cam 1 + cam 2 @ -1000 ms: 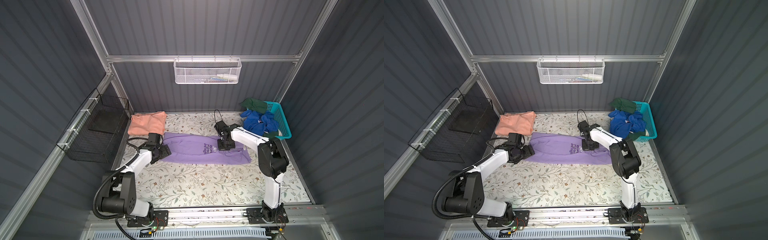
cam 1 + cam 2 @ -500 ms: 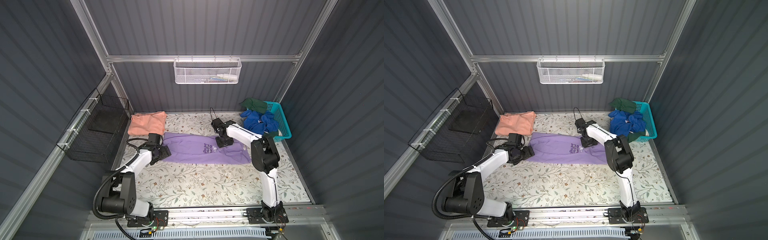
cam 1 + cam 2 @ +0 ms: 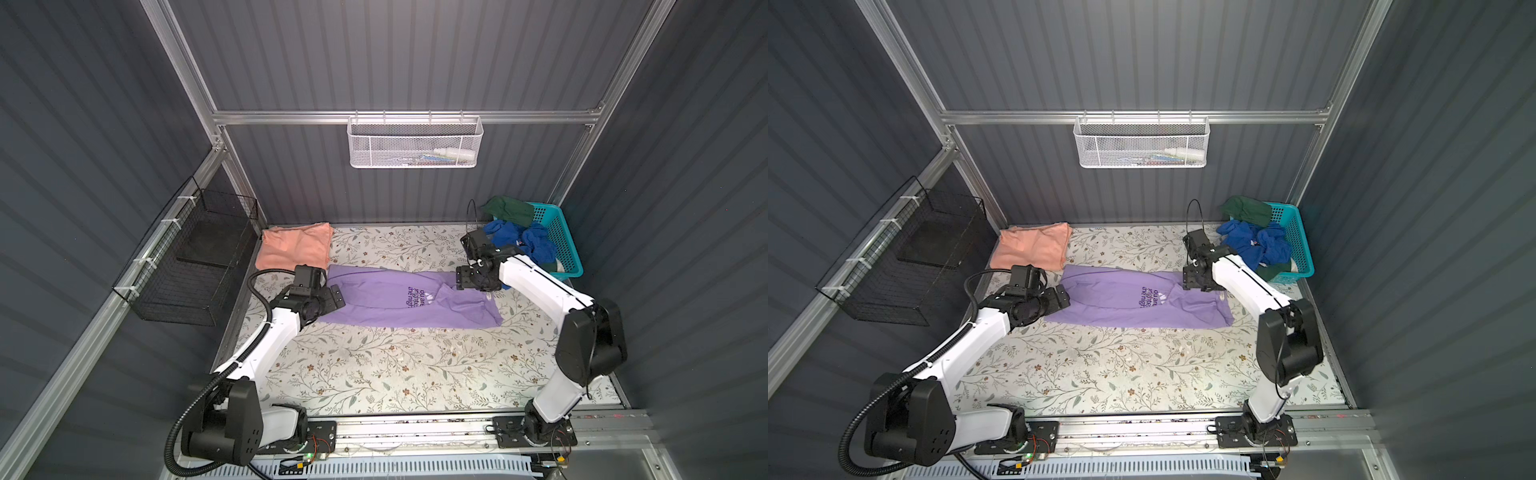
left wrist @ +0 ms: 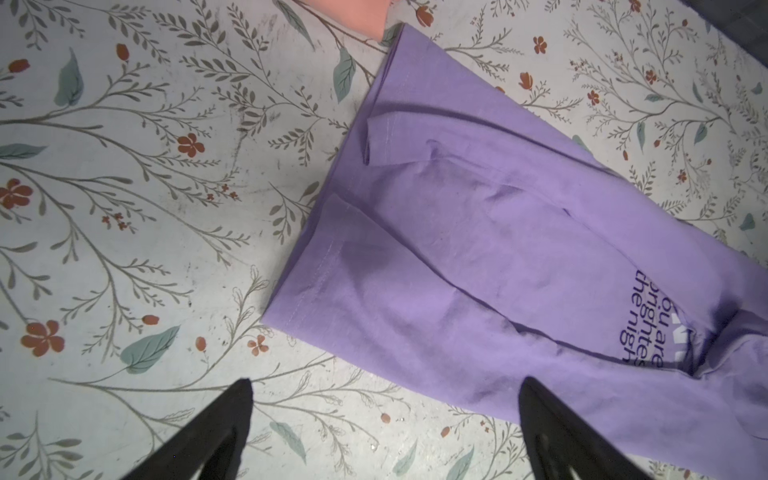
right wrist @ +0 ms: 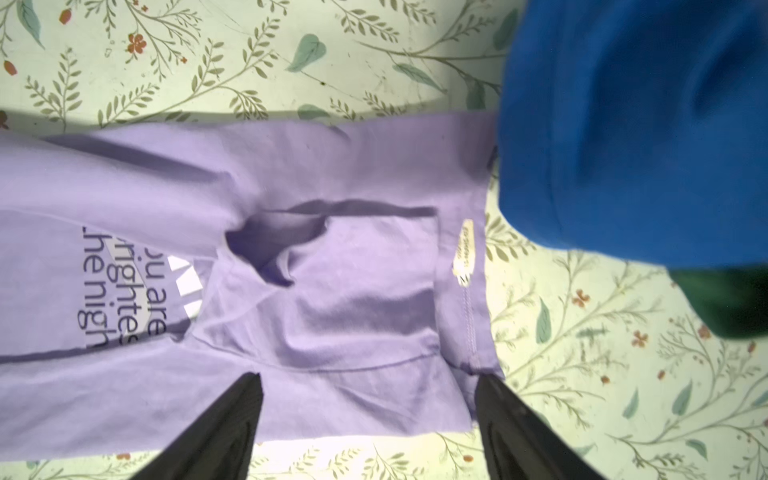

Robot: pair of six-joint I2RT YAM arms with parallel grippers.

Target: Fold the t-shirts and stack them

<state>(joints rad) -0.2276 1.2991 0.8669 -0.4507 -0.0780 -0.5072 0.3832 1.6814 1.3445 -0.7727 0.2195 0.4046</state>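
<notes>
Cloth lies at three spots on the floral table (image 3: 374, 365). Farthest left, near the black wire basket (image 3: 199, 257) on the wall, the salmon-orange t-shirt (image 3: 293, 247) sits in the far left corner, folded into a flat rectangle.

Next comes the left arm. It rises from the near rail, slopes forward and bends at the wrist toward the right. The left gripper (image 3: 334, 297) hangs low at the left end of the lavender t-shirt (image 3: 386, 299). In the left wrist view its claw (image 4: 384, 384) is spread wide and empty, with one finger over bare table and the other over the cloth near the stitched hem.

The lavender t-shirt (image 4: 478, 249) stretches left to right across the middle of the table. Its sides are folded inward into a long narrow band with soft creases, and the dark lettering is partly covered. Its far left corner lies just beside the salmon-orange t-shirt (image 4: 353, 12).

The right arm stands up from the near rail with its elbow high, and its forearm reaches back and leftward. The right gripper (image 3: 465, 282) points down over the shirt's far right end. In the right wrist view the claw (image 5: 369, 377) is parted and grips nothing. The cloth lies flat beneath it, with a white neck label (image 5: 463, 253) showing. A blue garment (image 3: 519, 243) spills from the turquoise basket (image 3: 563, 245) close by.
</notes>
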